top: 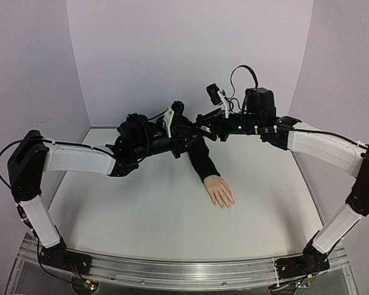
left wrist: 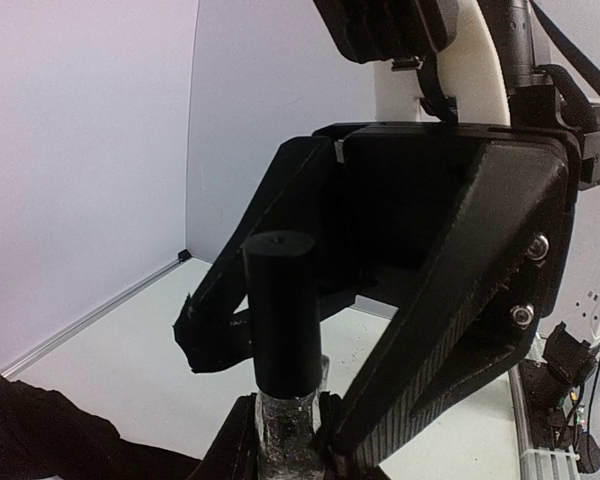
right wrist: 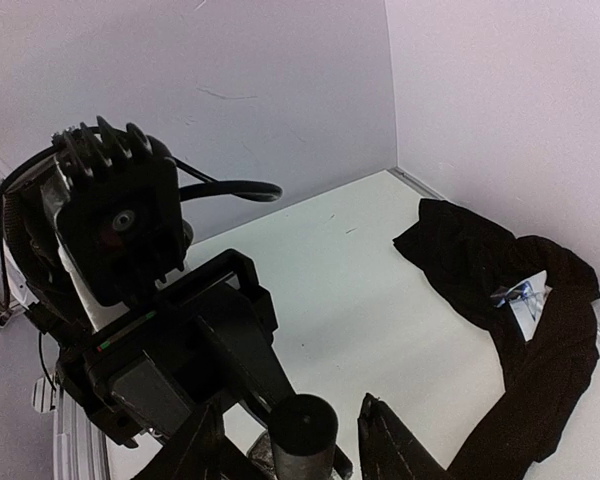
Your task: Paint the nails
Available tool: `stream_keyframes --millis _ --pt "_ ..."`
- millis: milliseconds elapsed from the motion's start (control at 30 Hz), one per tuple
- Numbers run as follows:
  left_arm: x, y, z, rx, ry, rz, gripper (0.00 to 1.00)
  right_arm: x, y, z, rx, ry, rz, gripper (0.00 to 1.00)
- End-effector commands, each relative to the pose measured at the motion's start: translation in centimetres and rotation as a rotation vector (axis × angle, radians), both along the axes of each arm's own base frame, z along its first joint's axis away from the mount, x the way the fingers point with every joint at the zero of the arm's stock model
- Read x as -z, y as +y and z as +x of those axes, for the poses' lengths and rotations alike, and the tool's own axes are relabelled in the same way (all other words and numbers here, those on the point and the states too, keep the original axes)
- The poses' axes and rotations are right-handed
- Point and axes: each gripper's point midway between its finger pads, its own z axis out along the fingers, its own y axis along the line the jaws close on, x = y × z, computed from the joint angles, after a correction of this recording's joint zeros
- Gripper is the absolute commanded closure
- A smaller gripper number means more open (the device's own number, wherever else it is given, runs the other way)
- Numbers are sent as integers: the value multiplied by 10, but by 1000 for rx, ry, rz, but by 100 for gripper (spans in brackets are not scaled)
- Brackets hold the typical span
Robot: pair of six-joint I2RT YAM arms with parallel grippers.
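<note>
White table, lilac walls. Left pincer pinches the bottle upright; right pincer stands spread astride its cap, no contact visible. Nails, small and pale, too small to tell if painted, lie well apart at 5 o'clock of both, tipping the hand, whose axis runs 11 to 5; right arm looks nearer.

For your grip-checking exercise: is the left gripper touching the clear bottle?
Touching. The left wrist view shows the left gripper clamped against both sides of the clear bottle.
</note>
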Motion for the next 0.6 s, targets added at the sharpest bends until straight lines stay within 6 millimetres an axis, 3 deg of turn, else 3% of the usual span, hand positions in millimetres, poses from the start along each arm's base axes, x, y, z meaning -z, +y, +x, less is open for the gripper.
stream_keyframes --millis 0,300,400,500,567 --pt "-24 5 -10 27 -40 -44 100 -26 2 4 -24 -45 66 55" --pt "-24 5 -14 51 -47 -38 100 -27 1 3 -72 -2 94 77" --pt "-27 5 -10 31 -48 -41 100 -21 5 0 -107 19 95 92" --pt "-33 7 8 -63 -48 -52 100 -10 8 8 -62 39 87 100" --pt "-41 12 27 -168 -55 -62 100 4 5 31 136 12 42 100"
